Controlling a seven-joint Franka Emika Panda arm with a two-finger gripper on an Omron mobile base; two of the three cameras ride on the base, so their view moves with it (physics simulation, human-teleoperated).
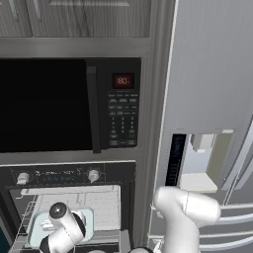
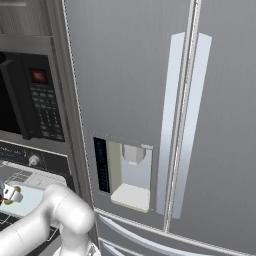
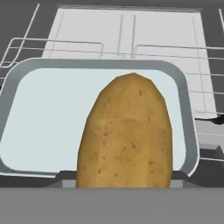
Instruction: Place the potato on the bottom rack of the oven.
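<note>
The step in hand is the carry-in: the potato (image 3: 126, 135) is held in the fingers, its long axis running away from the camera in the hand view, and it hangs over the pale blue-grey tray (image 3: 52, 118) that sits on a wire rack (image 3: 65, 47) inside the open oven (image 1: 74, 175). The finger tips themselves show on either side of the potato, spread about its width — the load sits between them.

In the left base view the gripper (image 1: 49, 223) is low at the oven mouth, below the control strip with its round knobs (image 1: 93, 174) and under the microwave (image 1: 69, 106).

Judgement: release is not yet due. The task names the bottom rack, not the tray; whether the rack under the tray is the bottom one cannot be told. The next move calls for finding bare wire and lowering there.

Clearances: the raised tray rim and the rack's wire loops border the path. The refrigerator (image 2: 150, 100) stands just beside the oven on the right, limiting elbow swing.
</note>
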